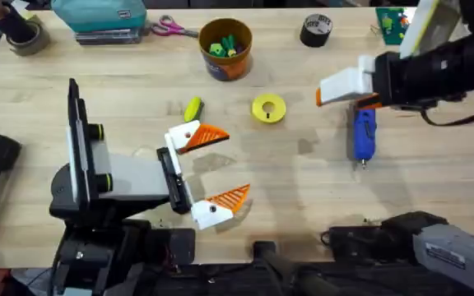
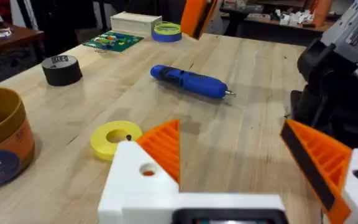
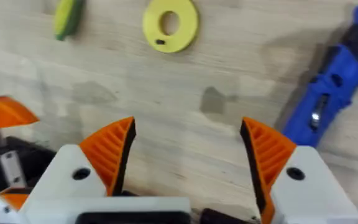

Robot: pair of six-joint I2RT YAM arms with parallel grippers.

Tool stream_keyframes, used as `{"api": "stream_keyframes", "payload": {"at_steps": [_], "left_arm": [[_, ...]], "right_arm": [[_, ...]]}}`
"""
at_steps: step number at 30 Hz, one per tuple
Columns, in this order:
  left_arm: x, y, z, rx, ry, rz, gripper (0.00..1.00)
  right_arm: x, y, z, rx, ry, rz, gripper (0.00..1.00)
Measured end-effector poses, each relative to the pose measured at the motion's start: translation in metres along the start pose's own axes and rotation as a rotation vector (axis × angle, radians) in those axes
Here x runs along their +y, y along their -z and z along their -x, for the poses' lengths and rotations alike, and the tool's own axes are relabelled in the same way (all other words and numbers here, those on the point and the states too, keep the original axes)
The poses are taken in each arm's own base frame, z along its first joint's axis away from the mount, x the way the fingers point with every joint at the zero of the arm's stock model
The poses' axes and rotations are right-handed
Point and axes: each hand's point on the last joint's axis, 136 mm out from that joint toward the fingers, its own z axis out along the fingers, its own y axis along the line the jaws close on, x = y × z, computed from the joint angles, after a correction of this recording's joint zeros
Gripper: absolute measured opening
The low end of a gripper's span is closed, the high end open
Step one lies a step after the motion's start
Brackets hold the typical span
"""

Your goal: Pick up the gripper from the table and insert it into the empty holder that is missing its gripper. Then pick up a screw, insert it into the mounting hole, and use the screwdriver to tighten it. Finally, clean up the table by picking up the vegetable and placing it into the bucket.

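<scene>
Two orange ribbed pads sit on the left gripper (image 1: 214, 164), low at the near edge with jaws spread wide on nothing, while the right gripper (image 1: 336, 89) reaches in from the far right just above the screwdriver (image 1: 363, 136), lying flat, its jaws likewise wide and empty in the right wrist view. Overhead, the vegetable (image 1: 192, 108) lies beside the yellow ring (image 1: 268, 108), bucket (image 1: 225, 48) beyond; the left wrist view adds a black tape roll (image 2: 62, 69).
</scene>
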Motion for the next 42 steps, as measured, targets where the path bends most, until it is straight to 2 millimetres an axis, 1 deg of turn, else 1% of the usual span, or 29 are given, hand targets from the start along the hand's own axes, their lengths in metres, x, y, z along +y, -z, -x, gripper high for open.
{"api": "stream_keyframes", "payload": {"at_steps": [3,7,13,21,23,26,31,37,42], "left_arm": [[0.0,0.0,0.0,0.0,0.0,0.0,0.985],[0.0,0.0,0.0,0.0,0.0,0.0,0.985],[0.0,0.0,0.0,0.0,0.0,0.0,0.985],[0.0,0.0,0.0,0.0,0.0,0.0,0.986],[0.0,0.0,0.0,0.0,0.0,0.0,0.986],[0.0,0.0,0.0,0.0,0.0,0.0,0.986],[0.0,0.0,0.0,0.0,0.0,0.0,0.986],[0.0,0.0,0.0,0.0,0.0,0.0,0.986],[0.0,0.0,0.0,0.0,0.0,0.0,0.986]], "right_arm": [[-0.01,-0.001,-0.002,0.002,0.02,-0.076,0.997],[-0.013,-0.001,-0.002,-0.002,0.069,-0.119,0.997],[-0.003,-0.003,-0.007,0.009,0.168,-0.125,0.997],[0.018,-0.01,-0.016,0.025,0.297,-0.123,0.998],[0.023,-0.015,-0.016,0.018,0.326,-0.118,0.998],[0.025,-0.027,-0.023,0.027,0.354,-0.118,0.997],[0.02,-0.054,-0.029,0.026,0.37,-0.116,0.997],[0.013,-0.072,-0.034,0.044,0.365,-0.126,0.997],[0.011,-0.089,-0.031,0.077,0.351,-0.137,0.997]]}}
